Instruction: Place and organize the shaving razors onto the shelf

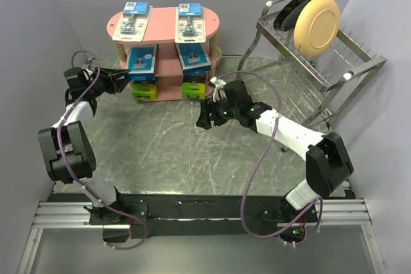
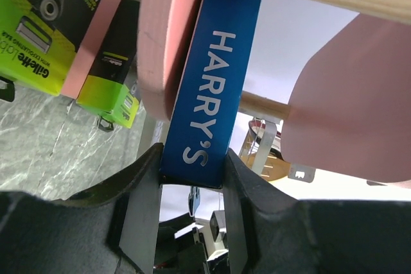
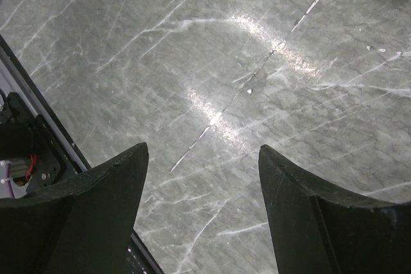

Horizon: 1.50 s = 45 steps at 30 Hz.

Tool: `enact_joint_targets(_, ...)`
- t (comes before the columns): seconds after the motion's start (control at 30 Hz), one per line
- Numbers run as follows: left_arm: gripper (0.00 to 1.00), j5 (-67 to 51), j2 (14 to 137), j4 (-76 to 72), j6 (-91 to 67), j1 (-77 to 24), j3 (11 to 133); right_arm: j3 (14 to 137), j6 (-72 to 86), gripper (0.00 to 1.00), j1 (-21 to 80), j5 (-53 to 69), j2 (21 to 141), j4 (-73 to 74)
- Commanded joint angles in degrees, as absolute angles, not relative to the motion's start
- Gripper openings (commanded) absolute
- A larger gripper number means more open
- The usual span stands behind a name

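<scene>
My left gripper (image 2: 192, 165) is clamped on the end of a blue pack (image 2: 209, 75) at the left of the pink shelf's (image 1: 164, 20) middle tier. My right gripper (image 3: 202, 178) hangs wide open and empty over the table (image 3: 257, 62). Two clear packs (image 1: 135, 20) lie on top, and two black-and-green boxes (image 1: 145, 88) stand at the bottom.

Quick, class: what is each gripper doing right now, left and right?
Left gripper: closed on the blue Harry's pack.
Right gripper: open, empty.
</scene>
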State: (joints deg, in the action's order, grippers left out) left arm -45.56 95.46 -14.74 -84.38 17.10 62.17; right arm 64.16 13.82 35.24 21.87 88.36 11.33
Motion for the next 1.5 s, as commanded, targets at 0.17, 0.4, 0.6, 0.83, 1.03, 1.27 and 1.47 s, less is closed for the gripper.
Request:
enact_joint_targets(0.17,0.05,-41.7,96.7,-9.3,-87.2,20.7,62.6,65.3,13.4,0.77,35.1,21.6,88.2,10.2)
enact_joint_targets(0.4,0.05,-42.3,96.0,-12.3,-88.2,19.3,62.1,66.1,13.6,0.77,35.2,21.7,89.2,9.8)
enact_joint_targets(0.6,0.22,-42.3,96.2,-13.4,-88.6,16.4,62.3,66.7,13.3,0.77,35.2,21.5,89.6,9.9)
enact_joint_targets(0.83,0.48,-42.5,96.3,-14.0,-87.7,15.4,62.1,66.7,13.5,0.77,35.4,21.5,90.1,9.4)
enact_joint_targets(1.03,0.54,-42.5,96.0,-14.2,-87.8,14.0,62.0,67.0,13.7,0.77,35.4,21.6,90.5,9.0)
enact_joint_targets(1.27,0.55,-42.6,96.2,-14.1,-87.7,13.5,61.3,66.9,13.8,0.77,35.4,21.5,90.5,8.6)
enact_joint_targets(1.47,0.57,-44.1,92.8,-13.6,-84.7,13.7,62.1,69.2,14.2,0.76,35.2,22.4,89.8,8.4)
